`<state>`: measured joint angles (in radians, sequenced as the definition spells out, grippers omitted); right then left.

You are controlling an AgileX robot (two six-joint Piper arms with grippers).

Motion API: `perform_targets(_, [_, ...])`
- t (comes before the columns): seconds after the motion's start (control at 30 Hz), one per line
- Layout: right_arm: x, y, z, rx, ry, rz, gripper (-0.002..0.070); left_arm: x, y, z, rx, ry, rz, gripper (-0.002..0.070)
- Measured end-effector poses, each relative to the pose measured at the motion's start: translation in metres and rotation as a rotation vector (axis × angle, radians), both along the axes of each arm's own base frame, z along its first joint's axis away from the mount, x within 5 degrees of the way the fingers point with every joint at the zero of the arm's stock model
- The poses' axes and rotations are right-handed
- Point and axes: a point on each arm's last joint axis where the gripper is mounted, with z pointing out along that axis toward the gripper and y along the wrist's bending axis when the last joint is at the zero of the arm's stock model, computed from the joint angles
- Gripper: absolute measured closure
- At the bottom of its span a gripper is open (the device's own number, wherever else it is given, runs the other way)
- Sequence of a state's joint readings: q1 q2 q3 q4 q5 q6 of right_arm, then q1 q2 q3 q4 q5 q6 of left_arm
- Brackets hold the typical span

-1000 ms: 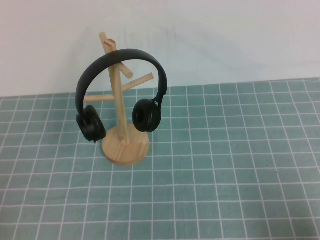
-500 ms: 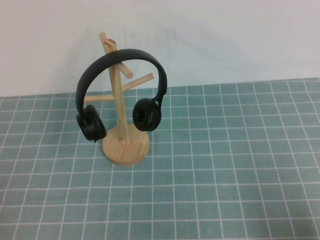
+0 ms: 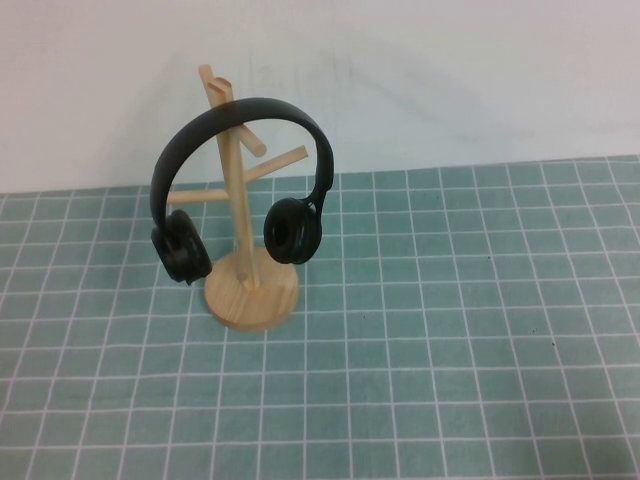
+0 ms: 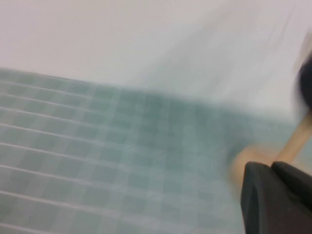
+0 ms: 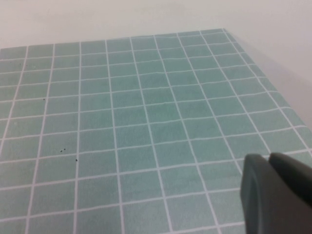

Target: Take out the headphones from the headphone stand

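The black headphones hang by their thin headband over a top peg of the light wooden headphone stand. One ear cup hangs left of the post and the other to its right. Neither gripper shows in the high view. In the blurred left wrist view, my left gripper is shut and empty, high above the table and well short of the stand, with a dark ear cup at the frame's edge. My right gripper is shut and empty over bare mat, with no task object in its view.
A green mat with a white grid covers the table, and a white wall stands behind the stand. The right wrist view shows the mat's far edge and corner.
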<state>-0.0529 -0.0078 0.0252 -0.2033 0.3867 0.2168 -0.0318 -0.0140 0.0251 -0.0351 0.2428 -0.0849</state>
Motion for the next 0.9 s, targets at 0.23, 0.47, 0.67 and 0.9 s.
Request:
perform_targets(0.23, [0.0,0.0,0.0,0.0,0.0,0.0,0.0685,0.001,-0.003,0.01,-0.493,-0.075,0.021,0.0679])
perform_targets(0.47, [0.0,0.0,0.0,0.0,0.0,0.0,0.0685,0.001,-0.003,0.012,-0.527,-0.085,0.021,0.0679])
perform_targets(0.67, [0.0,0.0,0.0,0.0,0.0,0.0,0.0685,-0.007,-0.01,0.063,-0.302,0.012,-0.066,0.0679])
perform_targets(0.9, [0.0,0.0,0.0,0.0,0.0,0.0,0.0685,0.026,-0.007,0.114,0.073,0.32,-0.09,0.0679])
